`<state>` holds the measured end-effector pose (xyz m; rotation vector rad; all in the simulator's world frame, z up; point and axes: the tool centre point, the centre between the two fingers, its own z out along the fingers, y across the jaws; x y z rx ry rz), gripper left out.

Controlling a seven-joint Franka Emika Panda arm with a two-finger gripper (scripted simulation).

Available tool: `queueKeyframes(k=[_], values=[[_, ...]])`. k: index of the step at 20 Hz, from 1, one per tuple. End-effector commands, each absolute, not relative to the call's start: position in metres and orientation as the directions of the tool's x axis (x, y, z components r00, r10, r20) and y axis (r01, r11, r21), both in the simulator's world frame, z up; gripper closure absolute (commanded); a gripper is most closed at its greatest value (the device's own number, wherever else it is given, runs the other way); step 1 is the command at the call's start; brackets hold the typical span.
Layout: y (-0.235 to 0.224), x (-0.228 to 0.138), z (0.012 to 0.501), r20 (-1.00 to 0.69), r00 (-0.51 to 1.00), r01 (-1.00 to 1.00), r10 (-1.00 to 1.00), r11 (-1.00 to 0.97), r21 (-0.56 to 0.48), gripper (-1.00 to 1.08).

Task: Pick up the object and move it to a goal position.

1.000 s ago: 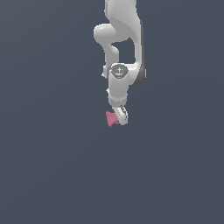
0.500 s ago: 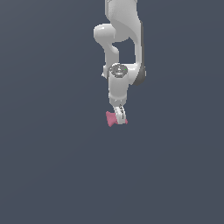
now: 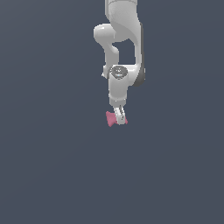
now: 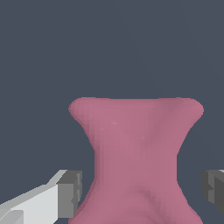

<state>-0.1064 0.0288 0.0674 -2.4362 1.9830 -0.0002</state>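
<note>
The white arm [image 3: 120, 48] is reaching down from the upper part of the exterior view, with its wrist pointing toward the dark grey table [image 3: 52, 166]. The gripper [image 3: 119, 117] is sitting low over the pink chunk [image 3: 111, 118], and the chunk is showing on both sides of the near finger: a wider lobe is sticking out toward the exterior view's left and a smaller bit is peeking out toward the exterior view's right.

In the wrist view the pink chunk [image 4: 136, 153] is filling the middle of the picture. It is looking like an hourglass there, flaring wide at one end, pinching in at a waist and spreading again at the other end. The two grey fingertip pads [image 4: 70, 194] are standing on either side of it, level with the part just past the waist. The jaws are standing apart: one pad is lying just beside the pink flank, while a clear strip of table is showing between the other pad [image 4: 213, 189] and the chunk. The gripper [image 4: 141, 192] is therefore straddling the chunk without squeezing it.

Whether the chunk is resting on the table or hanging just above it, I cannot tell.
</note>
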Motion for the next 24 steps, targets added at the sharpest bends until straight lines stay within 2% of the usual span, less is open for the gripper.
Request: queueKeyframes(k=[1,13,14,24], values=[[0.029,-0.107,0.060,0.000,0.202,-0.979,-0.979,-0.202,0.000,-0.92],[0.029,-0.108,0.023,0.000,0.199,-0.980,-0.980,-0.199,0.000,-0.92],[0.029,-0.108,0.023,0.000,0.199,-0.980,-0.980,-0.199,0.000,1.08],[0.029,-0.107,0.024,0.000,0.198,-0.980,-0.980,-0.198,-0.002,1.08]])
